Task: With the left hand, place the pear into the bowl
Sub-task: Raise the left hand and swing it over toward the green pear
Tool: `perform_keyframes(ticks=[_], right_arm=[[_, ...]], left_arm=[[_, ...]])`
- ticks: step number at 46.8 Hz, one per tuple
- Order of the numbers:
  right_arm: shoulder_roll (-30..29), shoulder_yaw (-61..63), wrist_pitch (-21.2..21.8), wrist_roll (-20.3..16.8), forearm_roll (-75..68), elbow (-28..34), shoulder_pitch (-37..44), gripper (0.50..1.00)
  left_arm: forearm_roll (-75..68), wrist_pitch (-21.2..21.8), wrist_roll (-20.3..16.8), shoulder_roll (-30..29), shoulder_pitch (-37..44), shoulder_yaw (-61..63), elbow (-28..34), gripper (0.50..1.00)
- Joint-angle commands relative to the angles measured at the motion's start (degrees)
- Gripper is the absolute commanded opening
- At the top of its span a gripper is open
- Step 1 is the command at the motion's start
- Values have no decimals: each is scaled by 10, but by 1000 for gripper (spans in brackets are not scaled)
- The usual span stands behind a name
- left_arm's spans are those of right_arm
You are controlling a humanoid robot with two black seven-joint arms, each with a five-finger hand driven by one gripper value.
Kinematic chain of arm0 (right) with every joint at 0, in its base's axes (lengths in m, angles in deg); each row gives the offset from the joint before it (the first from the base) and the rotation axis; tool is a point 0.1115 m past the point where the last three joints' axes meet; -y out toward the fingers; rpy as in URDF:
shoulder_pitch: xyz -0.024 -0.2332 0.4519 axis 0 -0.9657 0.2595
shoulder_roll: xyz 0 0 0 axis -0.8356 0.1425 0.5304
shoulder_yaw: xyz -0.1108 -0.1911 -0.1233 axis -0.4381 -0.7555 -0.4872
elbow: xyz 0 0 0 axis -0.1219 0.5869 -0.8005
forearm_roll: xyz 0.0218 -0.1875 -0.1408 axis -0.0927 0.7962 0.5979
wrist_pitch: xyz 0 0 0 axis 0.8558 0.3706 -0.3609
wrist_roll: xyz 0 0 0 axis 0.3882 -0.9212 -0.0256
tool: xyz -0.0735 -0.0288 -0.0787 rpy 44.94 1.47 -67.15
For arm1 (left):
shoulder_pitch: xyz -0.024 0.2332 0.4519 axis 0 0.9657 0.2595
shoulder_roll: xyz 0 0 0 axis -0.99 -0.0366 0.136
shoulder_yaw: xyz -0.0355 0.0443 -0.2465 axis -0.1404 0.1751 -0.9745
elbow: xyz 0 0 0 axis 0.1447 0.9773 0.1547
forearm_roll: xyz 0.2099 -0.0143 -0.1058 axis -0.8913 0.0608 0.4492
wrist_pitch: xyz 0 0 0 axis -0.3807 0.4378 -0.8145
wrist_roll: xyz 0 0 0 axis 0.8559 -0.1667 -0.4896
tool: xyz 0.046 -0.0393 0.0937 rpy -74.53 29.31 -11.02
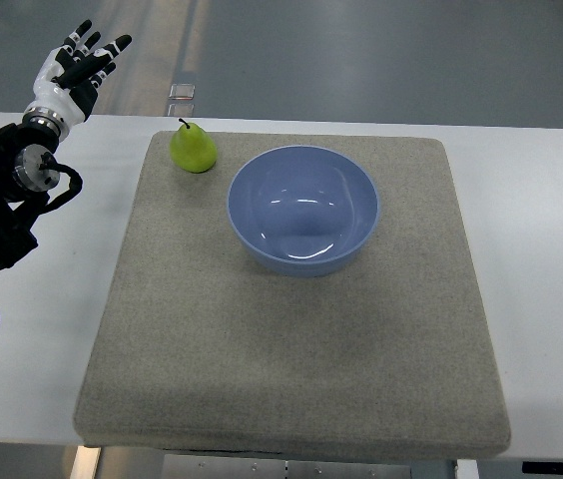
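The small green pear (193,148) is standing upright on the grey felt mat (291,379), just left of the round blue plastic bowl (302,208) and slightly behind it, apart from its rim. The left hand (77,70) is hovering farther left of the bowl, fingers spread and holding nothing. It is probably best to approach the pear from its far-left side, so the closing fingers are not nudging it against the bowl.
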Motion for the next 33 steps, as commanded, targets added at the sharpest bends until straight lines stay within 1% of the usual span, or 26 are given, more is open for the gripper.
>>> perform_keyframes(ticks=[1,6,12,16,30,33], right_arm=[[0,0,0,0,0,0,0,926],[0,0,0,0,0,0,0,926],[0,0,0,0,0,0,0,926],[0,0,0,0,0,0,0,926],[0,1,0,0,0,0,0,924],[0,1,0,0,0,0,0,926]], left_arm=[[-52,0,1,-13,-9,3,-20,1000],[-133,0,3,-26,-11,11,-61,1000],[-241,-1,26,-64,-29,54,-107,1000],[-290,-3,30,-79,-43,90,-125,1000],[-356,-72,29,-140,-133,277,-139,1000],[-393,-77,28,-150,-148,305,-149,1000]])
